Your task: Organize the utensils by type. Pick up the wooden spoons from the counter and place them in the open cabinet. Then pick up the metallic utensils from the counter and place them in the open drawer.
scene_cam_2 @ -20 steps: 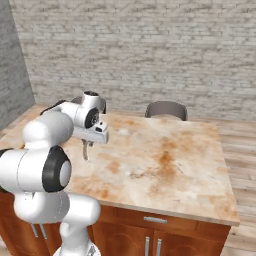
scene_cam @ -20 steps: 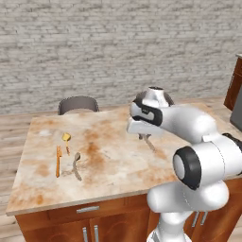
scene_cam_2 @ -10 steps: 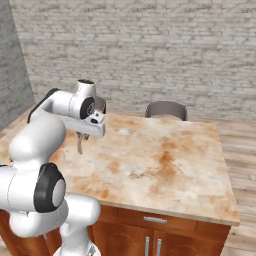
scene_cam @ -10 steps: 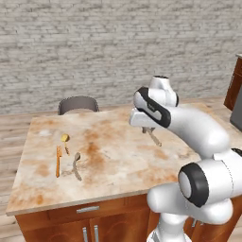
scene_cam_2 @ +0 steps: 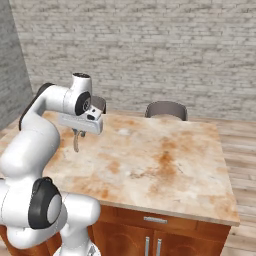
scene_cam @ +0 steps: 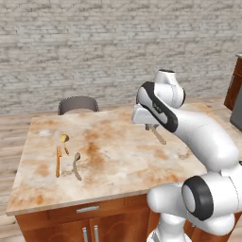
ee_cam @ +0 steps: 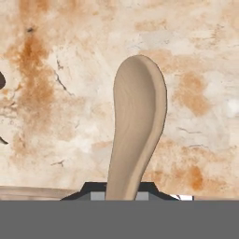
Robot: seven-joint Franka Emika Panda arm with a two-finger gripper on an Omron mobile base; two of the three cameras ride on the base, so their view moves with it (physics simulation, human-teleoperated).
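Brick walling is backing the marble desk (scene_cam: 118,156) in the left base view, where the end effector (scene_cam: 152,127) is gripping a wooden spoon (scene_cam: 158,134) above it; three utensils (scene_cam: 66,156) are lying far left. Right base view: the spoon is held between the gripper's fingers. Hand view: only the handle's end is being pinched, so it risks pivoting or slipping during transport.

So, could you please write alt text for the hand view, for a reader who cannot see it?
A pale wooden spoon is held by its handle in the gripper, its bowl pointing away from the camera. Behind it lies the marble counter, beige with orange stains.
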